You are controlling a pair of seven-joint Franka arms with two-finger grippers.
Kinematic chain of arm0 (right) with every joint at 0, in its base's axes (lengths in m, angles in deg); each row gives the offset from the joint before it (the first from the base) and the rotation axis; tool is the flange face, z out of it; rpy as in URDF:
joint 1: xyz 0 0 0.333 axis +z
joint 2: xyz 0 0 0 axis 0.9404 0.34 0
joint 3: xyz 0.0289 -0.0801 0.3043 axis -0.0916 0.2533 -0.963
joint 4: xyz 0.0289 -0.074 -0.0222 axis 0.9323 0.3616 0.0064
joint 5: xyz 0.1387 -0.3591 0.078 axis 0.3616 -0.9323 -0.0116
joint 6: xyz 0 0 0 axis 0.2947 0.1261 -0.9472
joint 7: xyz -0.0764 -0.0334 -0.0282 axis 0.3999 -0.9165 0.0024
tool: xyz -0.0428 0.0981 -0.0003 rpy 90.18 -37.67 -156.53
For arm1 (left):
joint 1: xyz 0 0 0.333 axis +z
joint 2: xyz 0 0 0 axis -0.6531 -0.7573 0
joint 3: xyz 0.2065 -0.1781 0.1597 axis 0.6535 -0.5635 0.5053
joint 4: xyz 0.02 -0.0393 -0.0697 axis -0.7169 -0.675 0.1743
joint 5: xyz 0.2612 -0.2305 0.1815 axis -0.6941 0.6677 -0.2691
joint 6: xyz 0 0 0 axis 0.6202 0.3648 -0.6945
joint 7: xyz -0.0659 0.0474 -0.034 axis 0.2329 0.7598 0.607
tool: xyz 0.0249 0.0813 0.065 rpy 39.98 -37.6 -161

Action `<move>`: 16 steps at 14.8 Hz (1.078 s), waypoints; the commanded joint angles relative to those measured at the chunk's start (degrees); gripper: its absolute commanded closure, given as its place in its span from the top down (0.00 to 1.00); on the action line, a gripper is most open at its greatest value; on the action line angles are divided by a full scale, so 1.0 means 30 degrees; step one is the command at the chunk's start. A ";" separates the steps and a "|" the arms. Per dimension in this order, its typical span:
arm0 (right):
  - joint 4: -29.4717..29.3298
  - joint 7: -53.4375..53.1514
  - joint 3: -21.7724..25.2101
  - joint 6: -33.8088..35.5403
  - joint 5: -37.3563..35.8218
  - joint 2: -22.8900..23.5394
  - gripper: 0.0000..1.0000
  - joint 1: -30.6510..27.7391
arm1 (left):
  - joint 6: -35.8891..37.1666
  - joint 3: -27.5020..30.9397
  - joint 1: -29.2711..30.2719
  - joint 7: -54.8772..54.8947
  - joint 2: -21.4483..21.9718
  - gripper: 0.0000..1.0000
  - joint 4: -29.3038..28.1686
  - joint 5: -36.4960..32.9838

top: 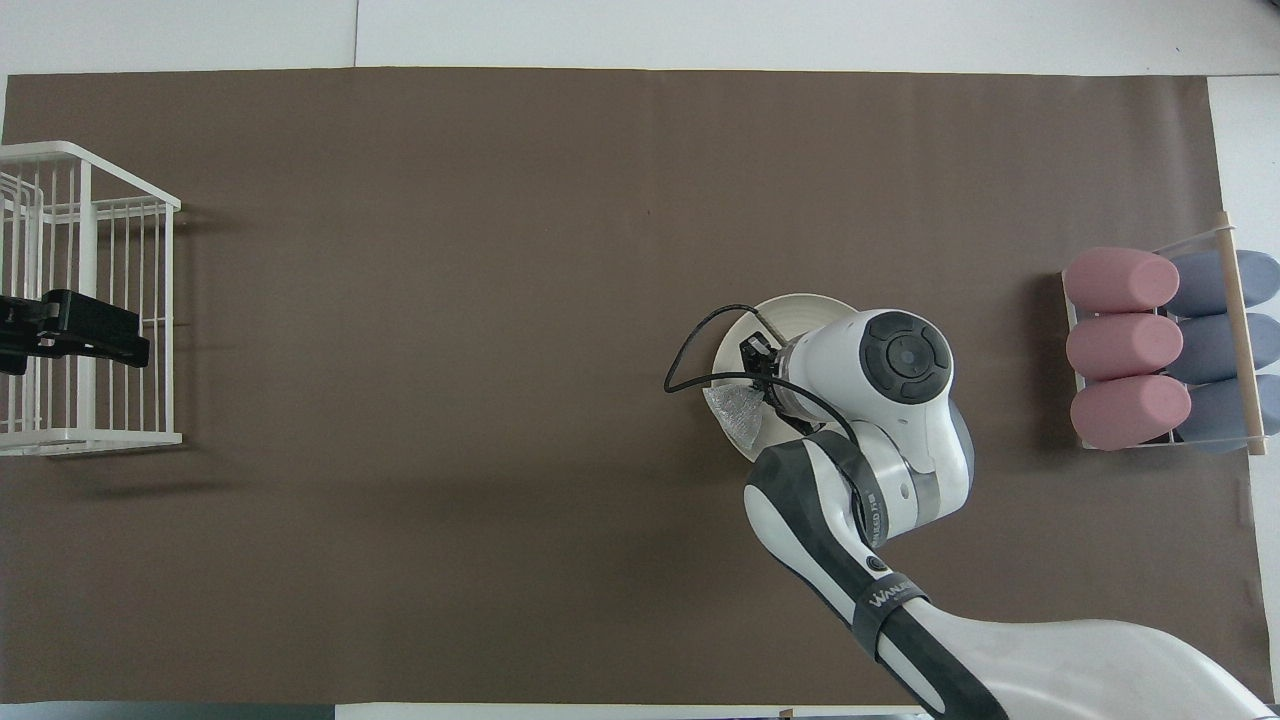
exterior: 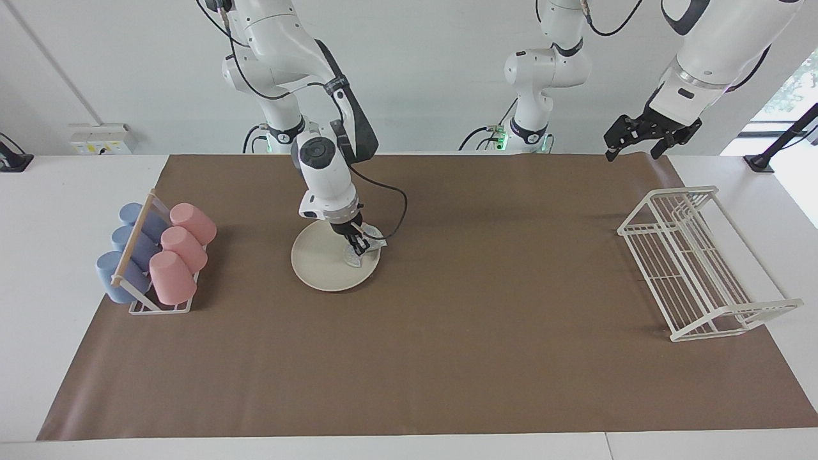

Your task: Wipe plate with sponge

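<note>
The cream-white plate (exterior: 317, 262) lies on the brown mat toward the right arm's end of the table; part of its rim shows in the overhead view (top: 800, 303). My right gripper (exterior: 358, 247) is shut on the silvery sponge (exterior: 353, 257) and presses it on the plate at the edge toward the left arm's end. In the overhead view the sponge (top: 735, 412) overlaps that rim, and the right gripper (top: 763, 393) is mostly hidden under its wrist. My left gripper (exterior: 631, 153) is open and empty, raised over the white wire rack (top: 110, 300).
A holder with pink cups (exterior: 182, 246) and blue cups (exterior: 124, 255) stands beside the plate toward the right arm's end. The white wire rack (exterior: 696, 262) stands at the left arm's end. The brown mat (exterior: 486, 319) covers the table.
</note>
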 commanded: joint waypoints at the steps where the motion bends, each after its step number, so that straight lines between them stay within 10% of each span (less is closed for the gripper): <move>1: 0.0470 0.3818 -0.0104 -0.0125 -0.0155 -0.0208 0.00 -0.2133 | 0.0245 -0.0055 -0.0092 -0.0279 0.0039 1.00 0.0053 -0.0066; 8: 0.0499 0.5889 -0.0133 -0.0125 -0.0155 -0.0179 0.00 -0.3284 | 0.0362 0.0004 0.0142 -0.0162 0.0214 1.00 -0.0064 -0.0066; 16: 0.0909 -0.0648 -0.0134 -0.0154 -0.0155 -0.0442 0.00 0.0349 | 0.0508 0.0004 0.0142 -0.0191 0.2115 1.00 -0.0094 -0.0066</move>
